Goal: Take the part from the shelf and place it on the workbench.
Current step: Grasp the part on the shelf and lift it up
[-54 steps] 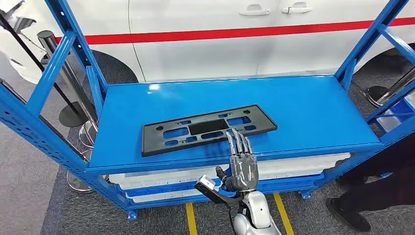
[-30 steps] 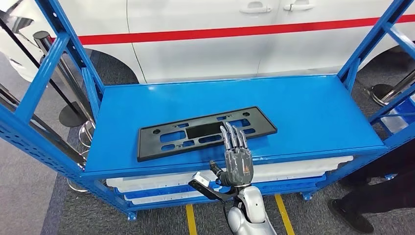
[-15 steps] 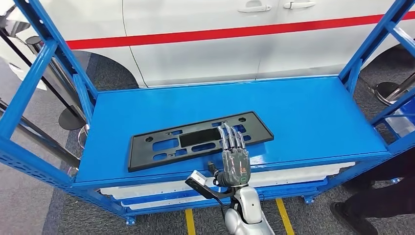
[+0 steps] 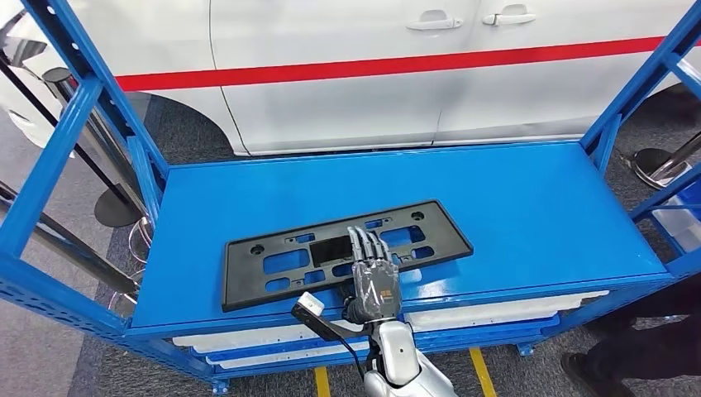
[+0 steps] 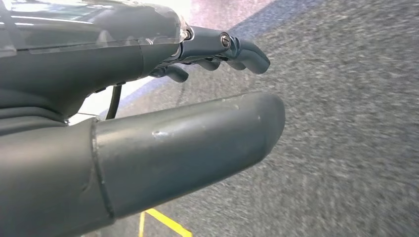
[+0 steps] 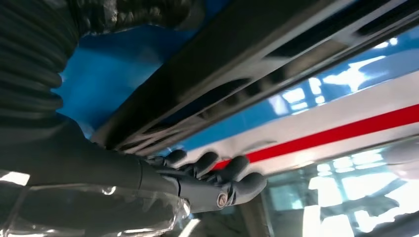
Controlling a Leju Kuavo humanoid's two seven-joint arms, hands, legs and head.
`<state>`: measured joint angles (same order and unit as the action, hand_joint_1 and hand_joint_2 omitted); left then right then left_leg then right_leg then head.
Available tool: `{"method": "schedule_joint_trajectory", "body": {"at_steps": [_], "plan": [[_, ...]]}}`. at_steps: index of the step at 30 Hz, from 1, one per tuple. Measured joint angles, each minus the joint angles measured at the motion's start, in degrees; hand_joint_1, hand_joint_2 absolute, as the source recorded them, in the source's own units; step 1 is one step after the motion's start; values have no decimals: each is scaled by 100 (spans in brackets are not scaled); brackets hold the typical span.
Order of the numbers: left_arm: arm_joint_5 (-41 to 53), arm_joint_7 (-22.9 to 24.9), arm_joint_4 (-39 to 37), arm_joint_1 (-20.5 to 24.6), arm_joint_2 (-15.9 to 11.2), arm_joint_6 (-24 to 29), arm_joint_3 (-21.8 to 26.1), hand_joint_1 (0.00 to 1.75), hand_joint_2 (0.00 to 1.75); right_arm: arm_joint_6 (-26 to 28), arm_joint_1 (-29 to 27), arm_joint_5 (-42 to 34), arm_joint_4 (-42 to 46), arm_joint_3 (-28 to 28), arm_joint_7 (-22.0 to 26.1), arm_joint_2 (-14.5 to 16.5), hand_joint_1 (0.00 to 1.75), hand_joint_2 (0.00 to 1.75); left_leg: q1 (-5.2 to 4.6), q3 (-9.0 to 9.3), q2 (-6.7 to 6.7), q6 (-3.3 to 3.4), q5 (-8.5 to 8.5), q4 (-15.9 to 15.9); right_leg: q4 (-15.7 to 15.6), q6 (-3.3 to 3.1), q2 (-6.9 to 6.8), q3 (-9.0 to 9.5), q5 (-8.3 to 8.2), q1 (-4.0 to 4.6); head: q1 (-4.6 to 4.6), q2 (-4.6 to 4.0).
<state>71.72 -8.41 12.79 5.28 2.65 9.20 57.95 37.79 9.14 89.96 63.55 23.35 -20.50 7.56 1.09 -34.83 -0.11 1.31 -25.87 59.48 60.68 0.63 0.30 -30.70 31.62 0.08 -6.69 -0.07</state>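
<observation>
**Reaching over a black part on a blue shelf**

Looking down from the head view, a blue metal shelf (image 4: 529,207) stands on grey carpet, with a white car (image 4: 347,74) bearing a red stripe parked just behind it. Blue uprights frame the shelf at both ends, and white trays sit on the level below. A long, flat black part (image 4: 273,269) with cut-out slots lies slightly slanted on the shelf top, towards its front edge and left of centre. The blue surface to the right of the part and behind it is bare. The right hand (image 4: 374,281) comes in over the front edge with fingers stretched out flat over the part's middle, gripping nothing; whether the fingers touch the part cannot be told. The left hand (image 5: 148,118) hangs above the carpet, fingers loosely apart and holding nothing. A person's dark shoe (image 4: 588,370) shows on the floor at the right end.
</observation>
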Motion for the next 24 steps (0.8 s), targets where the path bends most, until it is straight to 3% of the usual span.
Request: {"method": "schedule_joint_trajectory", "body": {"at_steps": [1,3,4,5,6,8,10,12,15,18,20,21,24], "plan": [[2,2,0,4,2,0,-9,0,0,0,43,-1,-51,102,-28,-60,175,175,13,21,4,26,-1,-22,249,35,-3,-118,133,-13,-1,0],[5,0,0,9,2,-2,-20,0,0,0,117,0,-176,289,-151,-175,175,175,14,32,6,56,-15,-31,988,84,-6,-527,435,-40,0,0],[8,-6,0,10,2,-7,-24,0,0,0,170,0,-253,394,-256,-231,175,175,14,37,5,60,-21,-31,1289,99,-6,-720,503,-52,-1,0],[13,-12,0,9,2,-12,-26,0,0,0,236,0,-337,507,-350,-284,175,175,14,47,5,61,-29,-31,1418,107,-7,-835,464,-62,0,0],[19,-19,0,9,2,-17,-27,0,0,0,315,1,-419,626,-434,-334,175,175,14,65,2,57,-39,-31,1294,104,-8,-825,291,-70,-1,0],[27,-27,0,10,5,-27,-28,0,0,0,465,1,-555,824,-500,-416,175,175,16,113,-6,40,-61,-33,544,62,-8,-529,-188,-74,-2,0],[30,-33,0,14,12,-42,-29,0,0,0,590,2,-669,967,-480,-469,175,175,7,135,-17,-4,-72,-37,-60,8,-7,-273,-426,-40,-2,0],[30,-42,0,15,15,-63,-29,0,0,0,665,4,-749,1037,-378,-491,175,175,7,139,-22,-69,-65,-55,-178,-29,-4,-234,-430,-1,-1,0],[25,-61,0,10,16,-89,-28,0,0,1,695,5,-801,1014,-85,-497,175,175,-3,89,-6,-155,-168,153,-282,-126,-17,-163,-485,-33,2,0],[17,-64,0,5,15,-95,-27,0,0,0,700,6,-848,970,48,-502,175,175,-1,-326,4,-196,-681,1072,-328,-188,-45,-124,-509,-36,2,0],[13,-64,0,-6,14,-96,-27,0,0,0,701,7,-866,958,52,-505,175,175,8,-558,4,-222,-827,1533,-318,-191,-46,-126,-503,-29,2,0],[12,-64,0,-11,13,-96,-27,0,0,0,702,7,-872,948,53,-506,175,175,18,-538,5,-233,-725,1472,-307,-188,-43,-123,-495,-32,2,0],[12,-64,0,-9,11,-96,-27,0,0,0,714,7,-883,913,49,-508,175,175,49,-46,4,-259,-191,413,-205,-124,-19,-134,-425,-46,2,0]]}}
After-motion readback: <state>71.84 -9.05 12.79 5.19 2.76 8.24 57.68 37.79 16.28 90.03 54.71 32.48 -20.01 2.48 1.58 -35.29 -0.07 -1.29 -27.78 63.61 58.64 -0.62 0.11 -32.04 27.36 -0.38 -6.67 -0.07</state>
